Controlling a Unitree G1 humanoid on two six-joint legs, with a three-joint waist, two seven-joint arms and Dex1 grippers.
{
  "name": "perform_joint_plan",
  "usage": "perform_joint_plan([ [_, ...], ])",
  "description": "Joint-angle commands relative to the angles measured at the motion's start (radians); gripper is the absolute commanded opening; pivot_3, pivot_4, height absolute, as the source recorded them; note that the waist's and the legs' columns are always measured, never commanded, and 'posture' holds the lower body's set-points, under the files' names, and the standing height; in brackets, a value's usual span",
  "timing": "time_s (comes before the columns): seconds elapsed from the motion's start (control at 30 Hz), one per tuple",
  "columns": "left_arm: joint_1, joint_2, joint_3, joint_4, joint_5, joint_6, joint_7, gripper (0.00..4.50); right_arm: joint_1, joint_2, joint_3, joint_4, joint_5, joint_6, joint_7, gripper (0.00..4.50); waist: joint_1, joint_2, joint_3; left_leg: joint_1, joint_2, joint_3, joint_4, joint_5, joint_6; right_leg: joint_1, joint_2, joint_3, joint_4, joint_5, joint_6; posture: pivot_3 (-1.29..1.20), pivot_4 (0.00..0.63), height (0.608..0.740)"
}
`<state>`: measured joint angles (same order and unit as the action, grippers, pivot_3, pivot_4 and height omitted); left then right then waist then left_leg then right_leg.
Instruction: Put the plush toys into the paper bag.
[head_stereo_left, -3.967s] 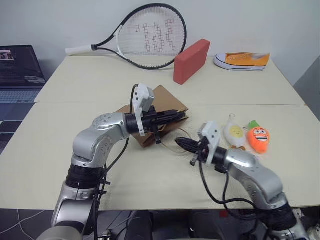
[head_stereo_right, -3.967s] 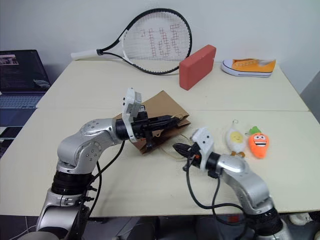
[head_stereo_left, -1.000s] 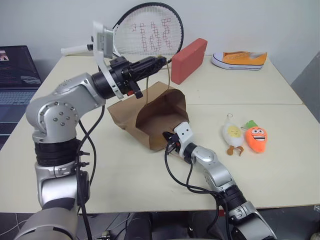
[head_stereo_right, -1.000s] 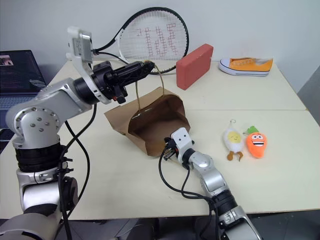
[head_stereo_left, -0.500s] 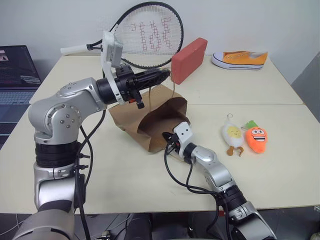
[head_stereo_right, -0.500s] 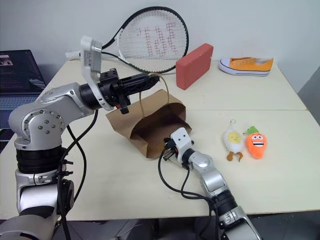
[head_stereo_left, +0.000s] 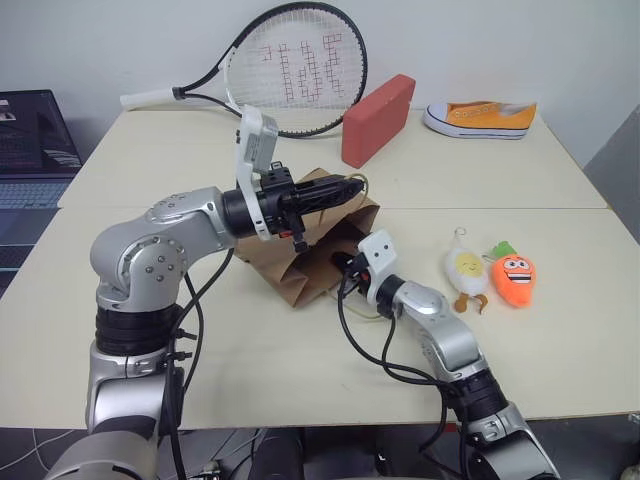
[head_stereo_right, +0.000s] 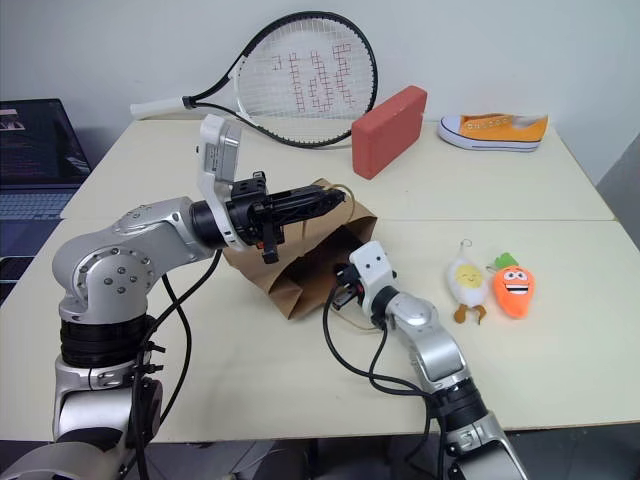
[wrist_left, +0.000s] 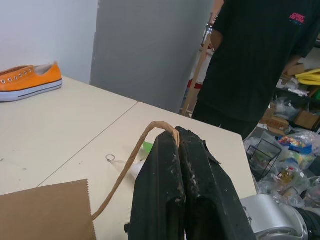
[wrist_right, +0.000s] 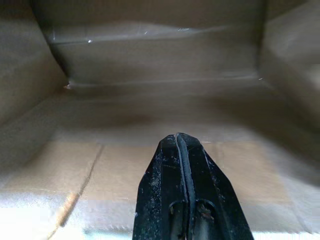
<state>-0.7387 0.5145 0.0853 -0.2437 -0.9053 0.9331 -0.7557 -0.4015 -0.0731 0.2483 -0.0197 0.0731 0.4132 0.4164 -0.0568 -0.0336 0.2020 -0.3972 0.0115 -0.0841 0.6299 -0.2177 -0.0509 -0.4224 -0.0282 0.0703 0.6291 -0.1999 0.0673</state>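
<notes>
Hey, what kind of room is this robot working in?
Probably a robotics lab or workshop: mixed test props on pale tables, a laptop alongside, and cluttered storage bins beside a standing person.

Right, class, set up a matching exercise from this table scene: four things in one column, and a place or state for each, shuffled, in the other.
Things:
1. left pincer
2. right pincer
3. carrot plush
4. sneaker

Places or states:
A. on the table's far right corner
B. shut, reaching inside the paper bag
C. lying beside the egg plush, outside the bag
D. shut on the bag's twine handle

Pairs: 1-D, 2-B, 3-C, 4-A
</notes>
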Motion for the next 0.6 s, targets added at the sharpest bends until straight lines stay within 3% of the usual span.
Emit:
perform_joint_plan([
  [0.03, 0.006, -0.006, 0.005, -0.04, -0.026, 0.004, 0.0, 0.0, -0.001, -0.017, -0.023, -0.116, 0.042, 0.054, 0.022, 0.17, 0.0, 0.0, 0.0, 0.0, 0.0, 0.0, 0.0, 0.0, 0.0, 0.0, 0.0, 0.0, 0.0, 0.0, 0.0, 0.0, 0.15, 0.74],
  [0.1, 0.014, -0.009, -0.001, -0.045, -0.026, 0.005, 0.0, 0.0, 0.007, -0.05, -0.027, -0.193, 0.067, 0.105, 0.048, 0.58, 0.0, 0.0, 0.0, 0.0, 0.0, 0.0, 0.0, 0.0, 0.0, 0.0, 0.0, 0.0, 0.0, 0.0, 0.0, 0.0, 0.15, 0.74],
  [0.37, 0.031, -0.027, -0.012, -0.048, -0.028, 0.005, 0.004, 0.0, 0.052, -0.28, -0.135, -0.504, 0.201, 0.306, 0.168, 3.41, 0.004, 0.0, 0.0, -0.001, 0.0, 0.0, 0.0, 0.0, 0.0, 0.0, 0.0, 0.0, 0.0, -0.001, -0.002, 0.0, 0.15, 0.74],
  [0.5, 0.036, -0.035, -0.017, -0.041, -0.027, 0.002, 0.0, 0.0, 0.122, -0.462, -0.261, -0.597, 0.259, 0.314, 0.249, 3.41, 0.01, 0.0, 0.0, -0.001, -0.001, 0.0, 0.0, 0.0, 0.0, 0.0, 0.0, 0.0, -0.001, -0.002, -0.004, 0.0, 0.15, 0.74],
  [0.6, 0.041, -0.04, -0.02, -0.037, -0.025, -0.003, -0.002, 0.0, 0.219, -0.592, -0.306, -0.574, 0.166, 0.186, 0.267, 3.41, 0.011, 0.0, 0.0, -0.001, -0.001, 0.0, 0.0, 0.0, 0.0, 0.0, 0.0, 0.0, -0.001, -0.003, -0.005, 0.0, 0.15, 0.74],
])
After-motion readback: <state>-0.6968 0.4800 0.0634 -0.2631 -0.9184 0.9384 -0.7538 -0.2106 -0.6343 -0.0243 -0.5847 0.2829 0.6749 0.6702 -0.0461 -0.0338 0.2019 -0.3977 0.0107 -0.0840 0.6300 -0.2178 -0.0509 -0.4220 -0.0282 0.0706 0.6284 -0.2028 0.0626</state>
